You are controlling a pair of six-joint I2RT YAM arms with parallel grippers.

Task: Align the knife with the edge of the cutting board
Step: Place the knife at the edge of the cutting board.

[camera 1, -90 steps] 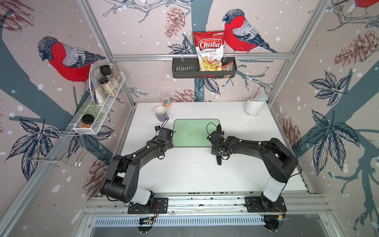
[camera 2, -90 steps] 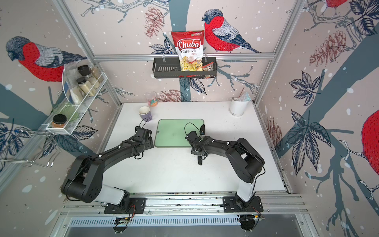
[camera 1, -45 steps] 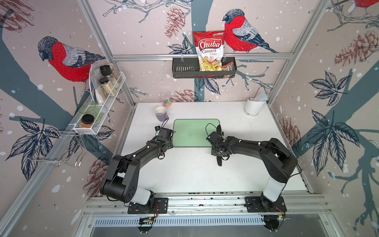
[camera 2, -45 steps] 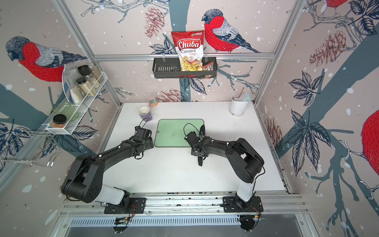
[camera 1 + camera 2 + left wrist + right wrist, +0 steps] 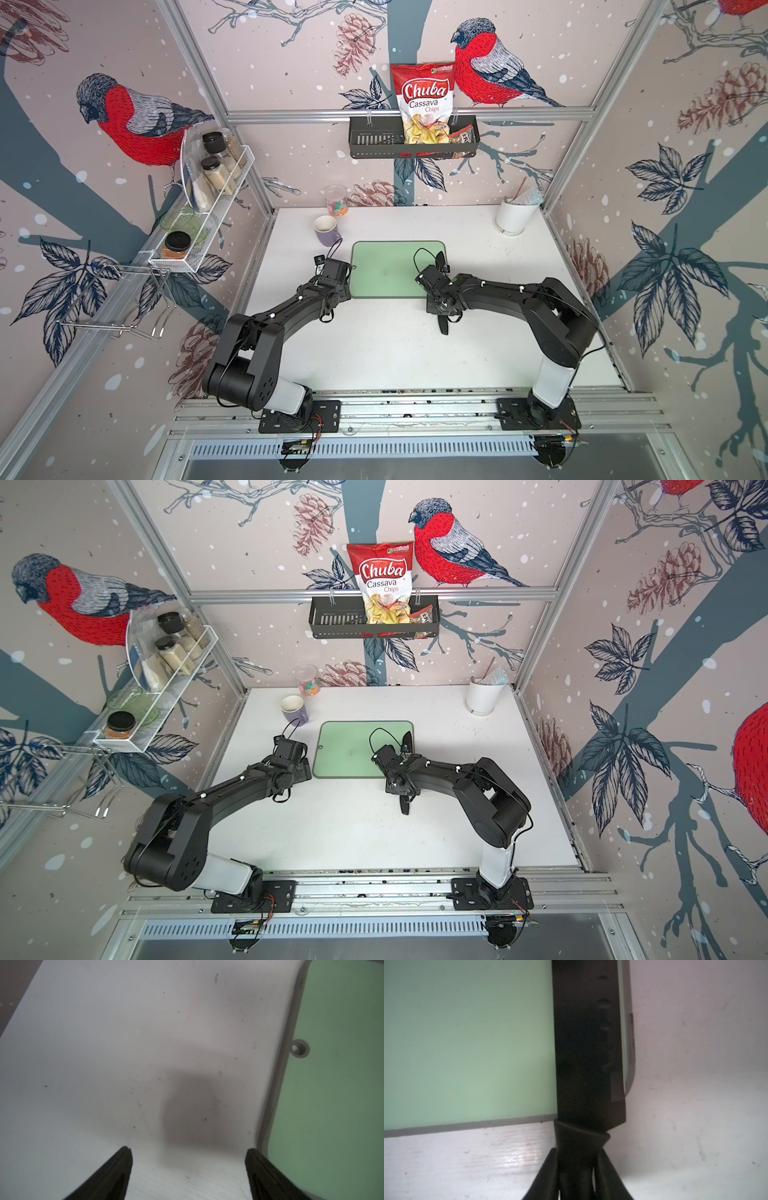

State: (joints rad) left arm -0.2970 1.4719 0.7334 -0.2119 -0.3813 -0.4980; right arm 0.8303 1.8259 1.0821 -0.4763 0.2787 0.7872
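Note:
The pale-green cutting board (image 5: 386,270) (image 5: 353,750) lies flat in the middle of the white table. My right gripper (image 5: 577,1167) is shut on the handle of the black knife (image 5: 587,1043). The blade lies on the board along its right short edge, nearly parallel to the grey rim. In both top views the blade tip (image 5: 440,259) (image 5: 408,737) points to the back and the handle end (image 5: 443,326) sticks out toward the front. My left gripper (image 5: 188,1153) hangs open over bare table beside the board's left short edge, near its small hole (image 5: 299,1049).
A purple mug (image 5: 326,230) and a clear jar of sweets (image 5: 336,201) stand behind the board's left corner. A white pot (image 5: 513,216) sits at the back right. A black basket with a chips bag (image 5: 415,141) hangs on the back wall, a wire spice rack (image 5: 208,208) on the left wall.
My right gripper has edged slightly to the left with the knife. The left arm has stayed in place.

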